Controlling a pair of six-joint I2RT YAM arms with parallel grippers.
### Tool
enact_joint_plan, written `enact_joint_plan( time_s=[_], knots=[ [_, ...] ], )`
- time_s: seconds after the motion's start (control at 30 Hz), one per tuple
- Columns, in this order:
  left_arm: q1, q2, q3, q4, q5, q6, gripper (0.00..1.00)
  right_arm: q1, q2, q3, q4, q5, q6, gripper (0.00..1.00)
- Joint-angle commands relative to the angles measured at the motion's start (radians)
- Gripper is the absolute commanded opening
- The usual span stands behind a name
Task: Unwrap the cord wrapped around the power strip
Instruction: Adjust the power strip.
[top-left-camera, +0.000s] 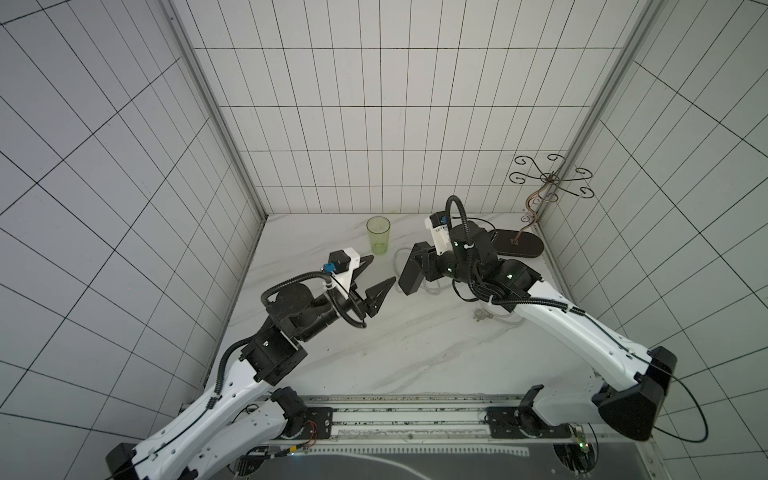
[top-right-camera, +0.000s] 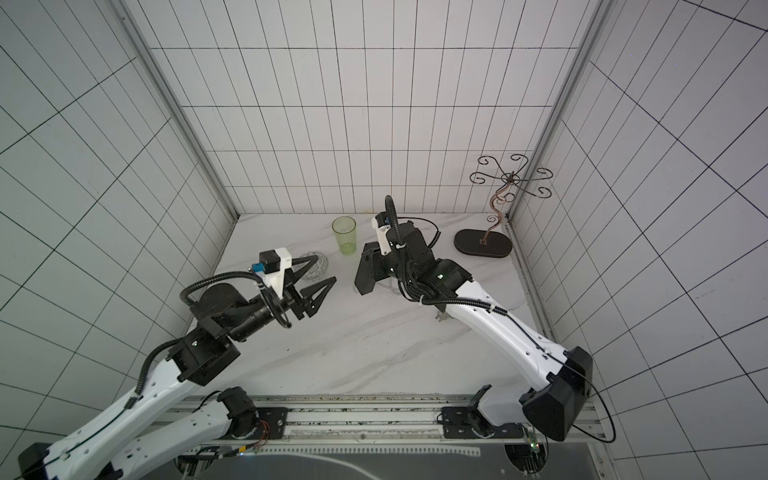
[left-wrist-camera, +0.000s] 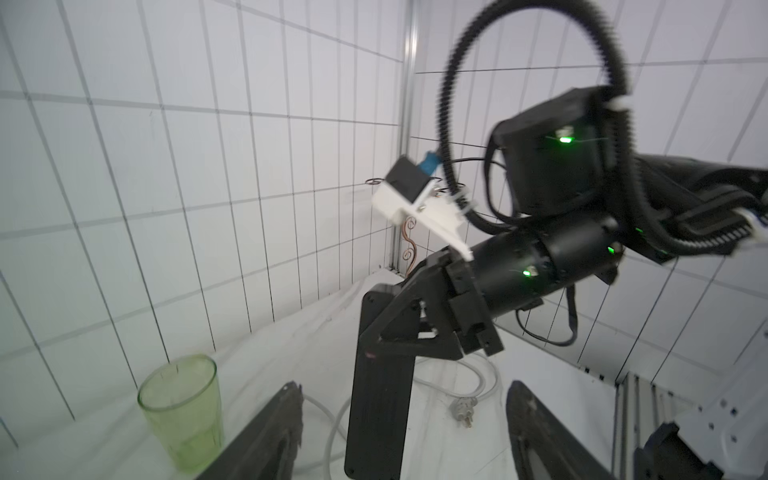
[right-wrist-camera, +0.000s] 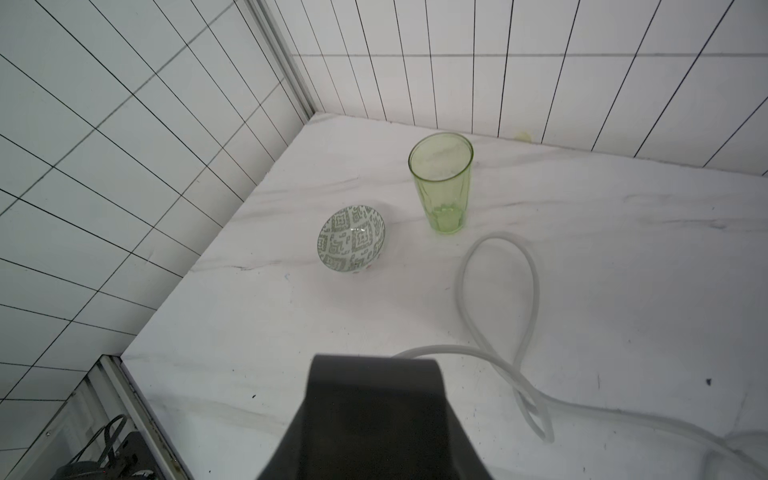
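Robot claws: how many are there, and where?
2. The left gripper hangs open and empty above the middle of the table. The right gripper is shut on the upper end of the black power strip, near the green glass tumbler. None seem hidden.

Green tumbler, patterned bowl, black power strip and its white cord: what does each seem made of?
Tall green see-through tumbler: glass or clear plastic; tinted, transparent walls.
Small green-and-white patterned bowl: likely glazed ceramic, with a bright glint.
Flat black power strip: matte moulded plastic, no shine.
Thin white cord: soft rubbery sheath; it lies in slack loops.
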Motion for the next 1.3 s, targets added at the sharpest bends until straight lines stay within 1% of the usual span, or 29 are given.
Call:
enact_joint_plan(
  time_s=[0.0,0.07,0.17,0.33,0.4,0.47,0.57,0.83,0.87,0.97,1.03,1.13,1.17,1.2,1.23,1.27],
  knots=[
    [-0.009,0.058,-0.027,0.036,0.061,0.313,0.8,0.003,-0.006,0.18,-0.025,-0.052,0.069,0.0],
    [-0.008,0.097,-0.021,0.03,0.049,0.335,0.84,0.002,0.0,0.195,-0.023,-0.069,0.068,0.0],
    [-0.004,0.153,-0.024,0.061,0.0,0.321,0.87,0.002,0.005,0.218,-0.025,-0.097,0.065,0.0],
    [0.014,0.232,-0.003,0.062,-0.004,0.283,0.88,0.003,-0.005,0.23,-0.01,-0.121,0.064,0.0],
    [0.018,0.247,-0.007,0.07,-0.018,0.279,0.84,0.003,-0.011,0.226,0.003,-0.133,0.061,0.0],
    [0.02,0.259,-0.007,0.071,-0.036,0.276,0.77,0.005,-0.016,0.219,0.018,-0.145,0.056,0.0],
    [0.037,0.276,-0.015,0.092,-0.046,0.239,0.68,0.007,-0.024,0.208,0.038,-0.167,0.046,0.0],
    [0.047,0.305,-0.018,0.094,-0.043,0.196,0.65,0.021,-0.054,0.144,0.118,-0.181,0.029,0.0],
    [0.05,0.308,-0.017,0.096,-0.044,0.189,0.62,0.021,-0.055,0.139,0.118,-0.181,0.027,0.0],
    [0.053,0.309,-0.009,0.098,-0.064,0.159,0.44,0.028,-0.056,0.131,0.151,-0.193,0.002,0.0],
    [0.052,0.3,-0.009,0.103,-0.069,0.15,0.36,0.032,-0.053,0.132,0.15,-0.201,-0.009,0.0],
    [0.053,0.282,-0.015,0.104,-0.069,0.141,0.16,0.033,-0.054,0.131,0.16,-0.223,-0.017,0.0],
    [0.053,0.275,-0.016,0.104,-0.064,0.137,0.09,0.034,-0.056,0.136,0.158,-0.227,-0.022,0.18],
    [0.054,0.263,-0.018,0.107,-0.06,0.13,0.0,0.032,-0.057,0.149,0.153,-0.242,-0.037,0.5],
    [0.057,0.254,-0.018,0.109,-0.058,0.118,0.0,0.03,-0.06,0.163,0.147,-0.258,-0.061,0.7],
    [0.064,0.239,-0.018,0.111,-0.049,0.101,0.0,0.022,-0.069,0.177,0.137,-0.271,-0.096,0.81]
  ],
)
